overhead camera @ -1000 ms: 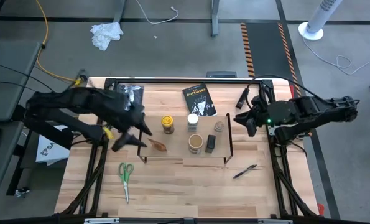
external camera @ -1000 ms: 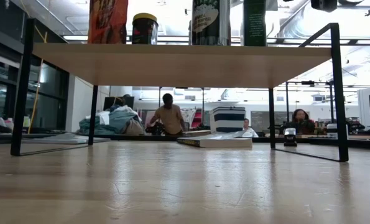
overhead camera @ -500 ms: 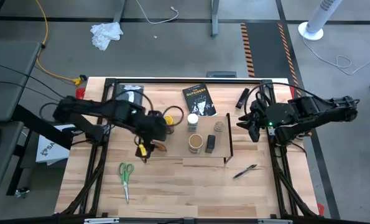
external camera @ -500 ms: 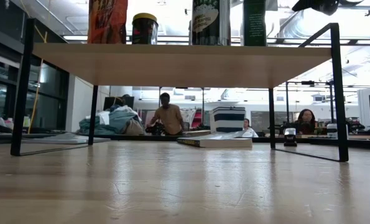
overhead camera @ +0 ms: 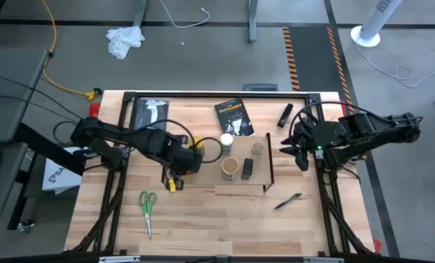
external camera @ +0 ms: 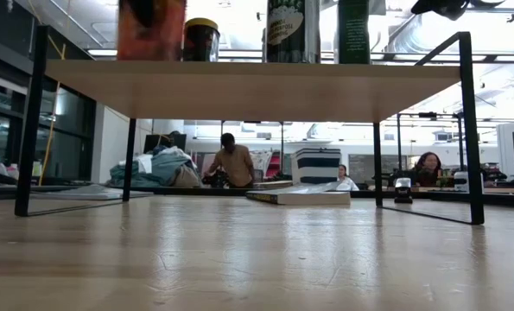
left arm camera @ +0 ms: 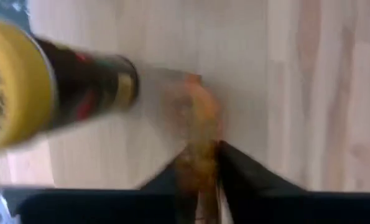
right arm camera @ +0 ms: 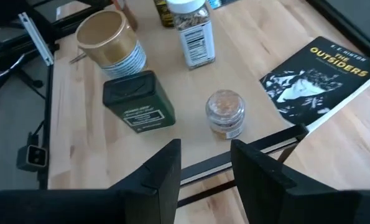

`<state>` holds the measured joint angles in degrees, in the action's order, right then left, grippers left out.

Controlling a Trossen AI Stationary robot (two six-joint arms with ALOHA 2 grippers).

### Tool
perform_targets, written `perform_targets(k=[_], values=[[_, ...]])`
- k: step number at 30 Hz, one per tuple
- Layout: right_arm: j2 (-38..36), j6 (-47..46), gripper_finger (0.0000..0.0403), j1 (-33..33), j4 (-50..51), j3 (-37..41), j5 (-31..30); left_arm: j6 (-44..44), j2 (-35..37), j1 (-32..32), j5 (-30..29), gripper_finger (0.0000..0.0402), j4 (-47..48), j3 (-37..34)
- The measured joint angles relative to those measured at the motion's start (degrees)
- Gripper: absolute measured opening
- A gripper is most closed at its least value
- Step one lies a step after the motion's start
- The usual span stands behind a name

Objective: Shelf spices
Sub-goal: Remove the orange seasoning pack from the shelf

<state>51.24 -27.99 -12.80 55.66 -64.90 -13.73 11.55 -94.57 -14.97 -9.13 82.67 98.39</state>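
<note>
The shelf (overhead camera: 211,177) stands mid-table with the spices on its wooden top: a yellow-lidded jar (overhead camera: 197,143), a white-lidded jar (overhead camera: 227,140), a wide tan round tin (overhead camera: 229,167), a small black tin (overhead camera: 247,169) and a tiny brown jar (overhead camera: 257,148). At the shelf's left end an orange-brown packet (external camera: 151,33) stands upright on its lower edge. My left gripper (overhead camera: 181,169) is right over it, shut on it. My right gripper (overhead camera: 294,150) hovers open beside the shelf's right end, with nothing between its fingers. My left gripper pinches the orange-brown packet's upper end (left arm camera: 197,144) between its two fingers (left arm camera: 237,174), coming from above and pointing down. The packet stays upright below the fingers, its lower edge (external camera: 151,57) on the shelf's top, right beside the yellow-lidded jar (left arm camera: 23,87).
A black paperback (overhead camera: 234,117) and a dark printed sheet (overhead camera: 150,113) lie behind the shelf. Green-handled scissors (overhead camera: 148,204) lie near the front left and a black marker (overhead camera: 286,201) near the front right. A small black object (overhead camera: 286,115) sits at the far right. People sit in the room behind the table.
My left gripper has swung toward the table's right edge, from beside the shelf's left end to over the orange-brown packet, and now has the packet between its fingers. The packet stands where it stood.
</note>
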Motion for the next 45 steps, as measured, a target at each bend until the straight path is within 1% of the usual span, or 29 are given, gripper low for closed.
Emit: perform_targets(k=[1, 5, 8, 10, 13, 16, 19, 21, 22, 24, 27, 29, 31, 34, 35, 37, 40, 42, 43, 45], values=[[-0.02, 0.03, 0.0136, 0.00, 0.02, 0.00, 0.31, 1.45, 0.53, -0.39, -0.25, 0.0019, 1.65, 0.77], [-0.02, 0.97, 0.0136, 0.00, -0.20, 0.00, 0.68, 5.53, 3.48, -3.17, -3.37, 0.0011, 7.72, 5.80], [0.00, 0.88, 0.0136, 0.00, -0.83, 0.01, 0.70, 6.12, 7.50, -5.38, -1.19, 0.0007, 6.53, 8.82], [0.00, 0.12, 0.0136, 0.00, -1.63, 0.02, 0.72, 7.60, 9.86, -7.10, -1.30, 0.0006, 7.48, 9.23], [0.00, -0.20, 0.0136, 0.00, -3.31, 0.04, 0.70, 8.81, 12.24, -9.82, 0.07, 0.0005, 7.55, 4.96], [0.00, -0.46, 0.0136, 0.01, -5.00, 0.04, 0.70, 13.22, 12.90, -11.64, -0.26, 0.0004, 6.91, -2.12], [0.02, -0.49, 0.0136, 0.00, -6.13, 0.04, 0.70, 23.15, 14.73, -12.99, -1.76, 0.0004, 5.58, -7.91], [0.13, -1.17, 0.0136, 0.00, -6.40, 0.04, 0.67, 29.03, 16.01, -14.78, -3.20, 0.0004, 0.87, -10.73], [0.13, -1.63, 0.0136, 0.00, -6.64, 0.04, 0.67, 30.33, 16.23, -15.84, -3.72, 0.0004, -2.56, -11.73], [0.13, -1.75, 0.0136, 0.00, -6.92, 0.04, 0.48, 30.27, 16.01, -18.02, -3.44, 0.0003, -8.05, -12.36], [0.13, -2.18, 0.0136, 0.02, -7.90, 0.04, 0.81, 27.41, 15.65, -21.31, -1.45, 0.0003, -14.77, -12.36], [0.13, -3.08, 0.0136, 0.02, -8.59, 0.04, 2.66, 26.32, 15.14, -23.17, -1.72, 0.0003, -19.28, -12.31], [0.20, -4.58, 0.0136, 0.01, -9.40, 0.04, 6.00, 25.24, 14.01, -23.90, -2.39, 0.0003, -19.27, -12.31], [1.10, -8.05, 0.0133, -0.78, -8.42, 0.04, 13.67, 24.86, 10.79, -23.56, -3.00, 0.0003, -13.03, -12.36], [1.55, -9.29, 0.0132, -1.67, -7.61, 0.04, 15.66, 24.09, 9.51, -23.26, -3.25, 0.0003, -12.28, -12.44], [2.82, -10.90, 0.0128, -4.44, -6.88, 0.13, 18.87, 22.12, 7.25, -22.72, -3.30, 0.0003, -13.58, -12.44], [5.91, -12.64, 0.0121, -10.33, -6.89, 0.13, 23.09, 19.32, 4.57, -21.77, -2.92, 0.0003, -17.82, -12.34], [8.80, -14.57, 0.0117, -14.44, -6.86, 0.13, 22.95, 19.31, 2.76, -21.58, -2.93, 0.0003, -18.62, -12.33], [10.38, -15.29, 0.0115, -16.32, -6.76, 0.15, 21.69, 19.64, 2.04, -21.40, -2.97, 0.0003, -18.21, -12.36], [13.86, -16.67, 0.0109, -19.49, -6.59, 0.15, 17.20, 20.70, 0.99, -21.37, -2.97, 0.0003, -17.95, -12.37]])
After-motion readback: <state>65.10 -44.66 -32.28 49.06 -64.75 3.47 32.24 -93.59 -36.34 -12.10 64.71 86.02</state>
